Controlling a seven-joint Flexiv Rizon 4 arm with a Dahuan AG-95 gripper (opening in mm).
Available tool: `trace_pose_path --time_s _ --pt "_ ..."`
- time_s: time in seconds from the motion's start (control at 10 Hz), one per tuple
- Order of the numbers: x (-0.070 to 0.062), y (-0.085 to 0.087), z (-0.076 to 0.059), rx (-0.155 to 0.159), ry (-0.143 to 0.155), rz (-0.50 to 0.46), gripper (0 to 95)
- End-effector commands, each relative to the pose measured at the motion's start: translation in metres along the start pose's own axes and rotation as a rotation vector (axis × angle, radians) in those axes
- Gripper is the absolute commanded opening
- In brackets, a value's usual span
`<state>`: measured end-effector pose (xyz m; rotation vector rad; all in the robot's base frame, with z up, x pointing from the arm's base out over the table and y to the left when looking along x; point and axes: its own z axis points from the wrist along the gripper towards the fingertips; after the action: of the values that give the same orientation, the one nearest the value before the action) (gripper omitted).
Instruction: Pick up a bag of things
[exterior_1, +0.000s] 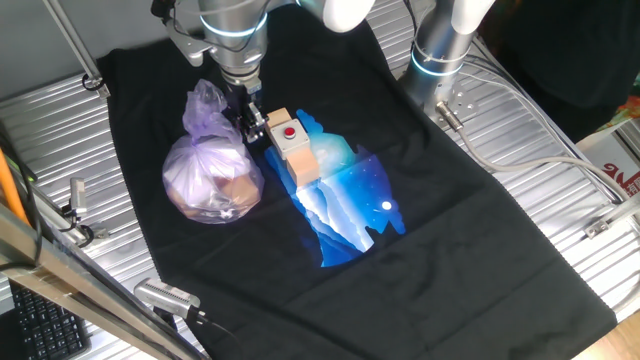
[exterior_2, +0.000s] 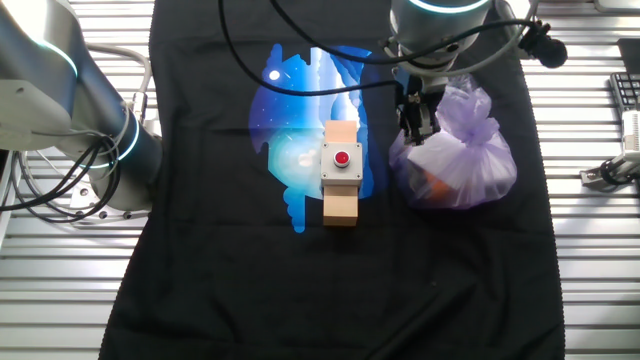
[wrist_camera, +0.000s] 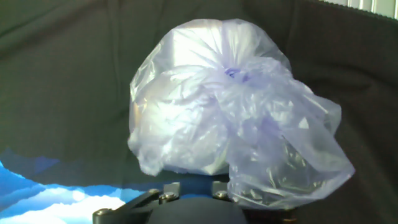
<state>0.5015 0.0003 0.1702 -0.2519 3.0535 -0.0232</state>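
Observation:
The bag of things (exterior_1: 212, 170) is a translucent pale-lilac plastic bag with a knotted crinkly top (exterior_1: 208, 104), lying on the black cloth; tan blocks show through it. It also shows in the other fixed view (exterior_2: 458, 160) and fills the hand view (wrist_camera: 211, 118). My gripper (exterior_1: 250, 122) hangs low just beside the bag, between it and the wooden block, also seen in the other fixed view (exterior_2: 416, 124). In the hand view the gripper (wrist_camera: 194, 186) has its fingers apart with only cloth between them. Loose plastic lies beyond the right finger.
A bare wooden block with a red button (exterior_1: 292, 146) lies right beside the gripper on a blue print of the black cloth (exterior_1: 450, 230). A second arm's base (exterior_1: 440, 40) stands at the back. Metal slats and cables surround the cloth.

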Motion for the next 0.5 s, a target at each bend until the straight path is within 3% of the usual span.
trace_pose_path --time_s 0.1,0.5 --pt "0.002 0.000 -0.001 0.002 -0.008 0.006 95.0" --pt "-0.009 -0.001 -0.006 0.005 -0.020 -0.003 95.0"
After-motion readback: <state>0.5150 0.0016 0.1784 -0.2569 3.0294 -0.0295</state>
